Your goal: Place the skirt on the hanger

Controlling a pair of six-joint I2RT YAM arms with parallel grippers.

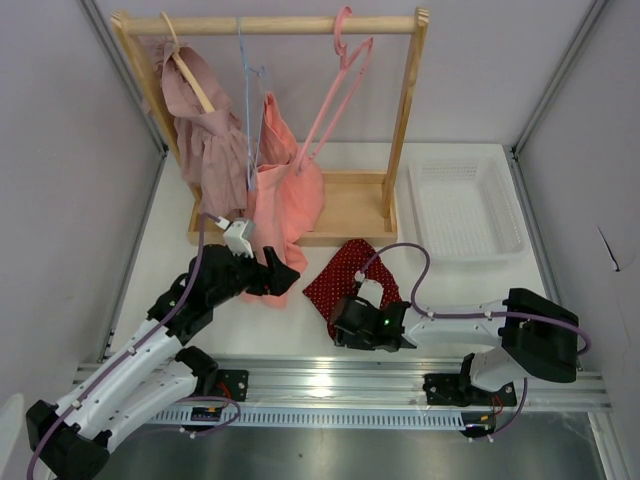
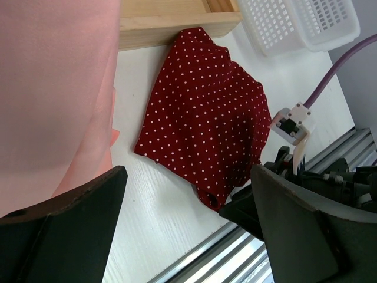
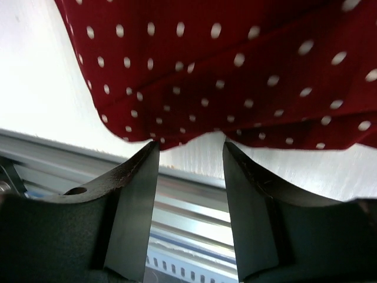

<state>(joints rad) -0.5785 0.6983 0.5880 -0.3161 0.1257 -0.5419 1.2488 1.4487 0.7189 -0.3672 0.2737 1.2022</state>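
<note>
Since the skirt lies flat on the table, just to the far side of the right gripper, that arm is the one placed to take it. The skirt's long axis runs roughly near to far, from the base of the wooden rack toward the near rail. Its narrower near end points at the right gripper.

In the right wrist view the two fingers stand parted with the near hem at their tips. The cloth is not pinched between them, so I judge this hand released, holding nothing.

The left gripper sits to the left of the skirt, apart from it and close against the hanging salmon garment. Its jaws gape wide and empty.

The hanger hangs by its hook from the rack's top bar, well apart from the skirt on the far side, with its frame slanting down toward the left.

The coming move likely calls for a short push farther over the hem, a pinch, then a lift toward the far bar.
</note>
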